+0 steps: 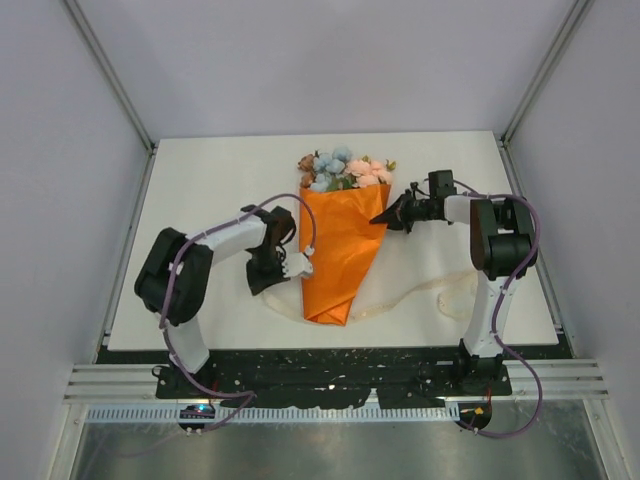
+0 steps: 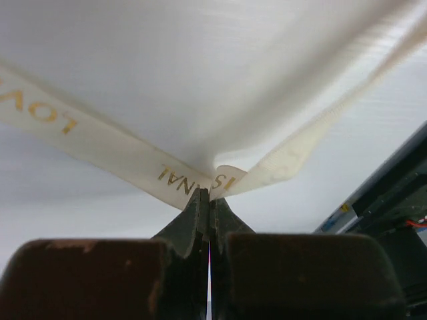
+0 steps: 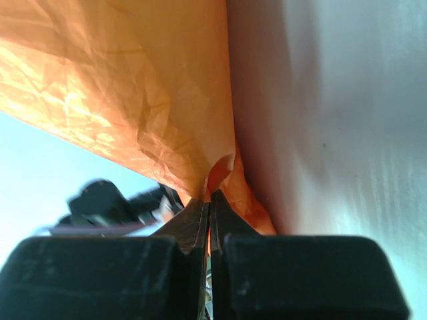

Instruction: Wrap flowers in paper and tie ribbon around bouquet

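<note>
Our left gripper [image 1: 297, 266] pinches the cream ribbon [image 2: 100, 143] just beside the bouquet [image 1: 340, 250], which lies on the table [image 1: 200, 180] with its flowers [image 1: 345, 170] toward the far edge. On the right, our right gripper [image 1: 384, 217] has its fingers pressed together on the orange paper [image 3: 133, 100] at its edge.

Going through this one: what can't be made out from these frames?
Top view: the flowers' stems, hidden inside the paper; the ribbon's run beneath it, likewise.
Left wrist: the ribbon's gold lettering, partly cut off by the frame edge and the left gripper.
Right wrist: the flowers, blocked by the paper pinched in the right gripper.
</note>
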### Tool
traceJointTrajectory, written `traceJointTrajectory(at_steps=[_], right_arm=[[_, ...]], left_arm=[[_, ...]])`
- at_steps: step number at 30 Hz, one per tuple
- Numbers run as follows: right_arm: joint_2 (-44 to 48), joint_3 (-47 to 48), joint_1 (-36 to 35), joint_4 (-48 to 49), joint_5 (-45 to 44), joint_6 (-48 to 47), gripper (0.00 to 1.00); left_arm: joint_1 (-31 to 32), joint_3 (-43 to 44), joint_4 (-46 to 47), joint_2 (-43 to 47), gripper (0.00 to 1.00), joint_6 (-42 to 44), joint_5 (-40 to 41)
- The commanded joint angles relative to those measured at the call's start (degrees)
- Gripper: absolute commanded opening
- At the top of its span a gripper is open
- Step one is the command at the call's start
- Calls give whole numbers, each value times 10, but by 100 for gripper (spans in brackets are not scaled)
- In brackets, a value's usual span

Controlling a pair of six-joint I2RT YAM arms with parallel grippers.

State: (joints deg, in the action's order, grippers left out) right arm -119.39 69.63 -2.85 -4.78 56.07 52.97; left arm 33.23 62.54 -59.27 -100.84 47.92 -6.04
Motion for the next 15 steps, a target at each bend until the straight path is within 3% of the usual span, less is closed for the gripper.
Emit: traceJointTrajectory(at_steps=[1, 6, 9, 12, 15], right_arm=[[-7, 39, 7, -119, 24, -109, 5], [-20, 58, 16, -173, 23, -142, 5], [-25, 62, 18, -168, 20, -140, 5], [-29, 65, 19, -159, 18, -134, 5], [-30, 68, 19, -144, 11, -136, 6]], left_arm=[[-81, 129, -68, -65, 0, -81, -19], [-140, 221, -98, -130, 0, -152, -21], [-145, 213, -99, -118, 0, -137, -58], [-163, 158, -54, -51, 19, -129, -134], [-212, 134, 21, 24, 48, -181, -238]])
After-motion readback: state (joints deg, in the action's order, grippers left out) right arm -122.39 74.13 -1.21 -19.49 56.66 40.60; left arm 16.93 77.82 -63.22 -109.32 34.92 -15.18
